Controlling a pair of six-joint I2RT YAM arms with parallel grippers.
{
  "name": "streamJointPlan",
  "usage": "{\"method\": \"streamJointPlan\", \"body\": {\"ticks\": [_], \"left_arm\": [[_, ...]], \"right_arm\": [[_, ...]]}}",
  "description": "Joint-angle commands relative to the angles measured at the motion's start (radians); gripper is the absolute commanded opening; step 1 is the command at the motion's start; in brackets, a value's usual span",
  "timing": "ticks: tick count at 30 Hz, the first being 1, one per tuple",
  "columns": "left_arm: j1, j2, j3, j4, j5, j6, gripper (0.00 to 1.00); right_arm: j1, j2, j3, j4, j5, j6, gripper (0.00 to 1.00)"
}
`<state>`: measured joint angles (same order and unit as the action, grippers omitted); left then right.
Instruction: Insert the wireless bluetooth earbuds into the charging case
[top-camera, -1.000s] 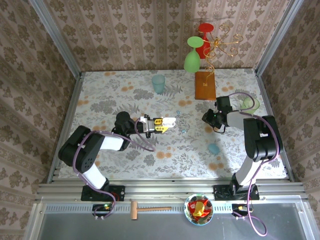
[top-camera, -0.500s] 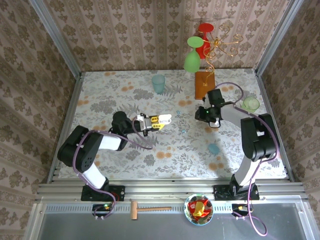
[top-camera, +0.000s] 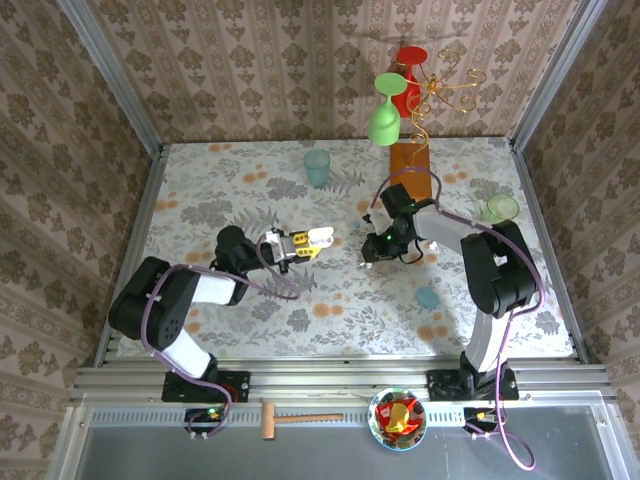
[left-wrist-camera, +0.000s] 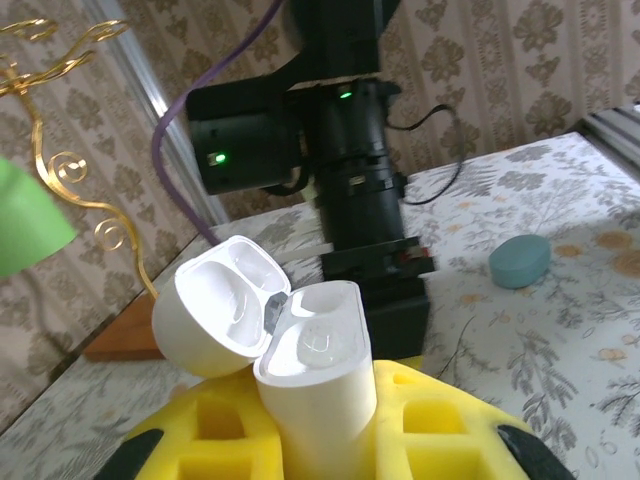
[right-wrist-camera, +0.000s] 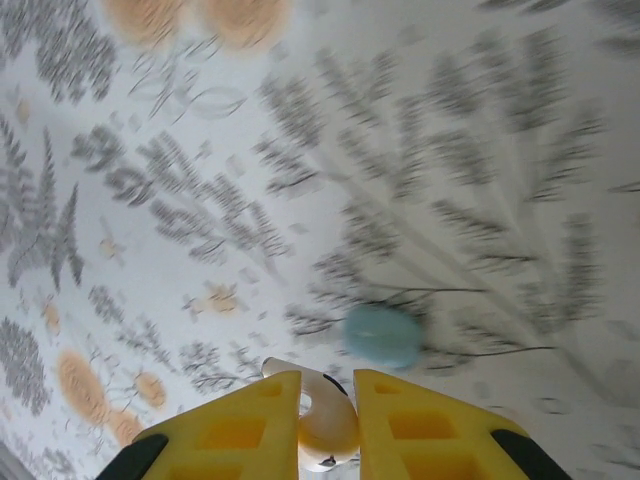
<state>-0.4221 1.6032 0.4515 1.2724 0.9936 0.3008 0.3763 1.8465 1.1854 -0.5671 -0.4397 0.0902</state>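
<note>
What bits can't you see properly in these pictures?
Charging case: left wrist view, its bottom sits hidden between the yellow jaws and is cut off by the picture's edge.
White earbud: right wrist view, the jaws cover its sides.
Light blue blob: right wrist view, too blurred to name.

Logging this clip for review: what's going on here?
The left gripper is shut on a white glossy plastic charging case, holding it up with the lid flipped open. The right gripper pinches a small white glossy earbud above the floral-patterned table, not yet at the case. A small light blue bud lies on the table beneath it.
</note>
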Motion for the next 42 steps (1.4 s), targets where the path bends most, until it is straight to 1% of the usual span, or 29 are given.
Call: {"method": "streamJointPlan", "body": {"ticks": [1, 9, 15, 20, 23, 26, 28, 31, 34, 37, 42], "left_arm": [[0.031, -0.030, -0.016, 0.028, -0.011, 0.004, 0.00], [0.062, -0.061, -0.037, 0.028, -0.040, 0.009, 0.00], [0.062, -0.065, -0.035, 0.028, -0.039, 0.009, 0.00], [0.062, -0.074, -0.036, 0.028, -0.039, 0.009, 0.00], [0.062, -0.081, -0.038, 0.028, -0.037, 0.006, 0.00], [0.062, -0.089, -0.040, 0.028, -0.036, 0.004, 0.00], [0.062, -0.090, -0.037, 0.027, -0.037, 0.005, 0.00], [0.064, -0.094, -0.040, 0.028, -0.045, 0.011, 0.00], [0.068, -0.098, -0.043, 0.028, -0.047, 0.013, 0.00], [0.068, -0.097, -0.040, 0.028, -0.041, 0.011, 0.00], [0.068, -0.087, -0.036, 0.027, -0.035, 0.012, 0.00]], "right_arm": [[0.056, -0.029, -0.005, -0.070, -0.041, -0.053, 0.18], [0.149, -0.011, -0.038, -0.096, -0.002, -0.072, 0.18], [0.164, 0.041, -0.012, -0.118, 0.054, -0.087, 0.21], [0.164, 0.020, -0.003, -0.092, 0.086, -0.079, 0.33], [0.164, -0.063, -0.044, -0.033, 0.121, -0.039, 0.41], [0.162, -0.167, -0.130, 0.063, 0.167, 0.077, 0.45], [0.162, -0.233, -0.214, 0.157, 0.177, 0.226, 0.49], [0.164, -0.338, -0.367, 0.327, 0.153, 0.424, 0.50], [0.174, -0.412, -0.470, 0.417, 0.179, 0.585, 0.49], [0.200, -0.447, -0.521, 0.451, 0.219, 0.656, 0.46], [0.232, -0.399, -0.519, 0.468, 0.230, 0.643, 0.40]]}}
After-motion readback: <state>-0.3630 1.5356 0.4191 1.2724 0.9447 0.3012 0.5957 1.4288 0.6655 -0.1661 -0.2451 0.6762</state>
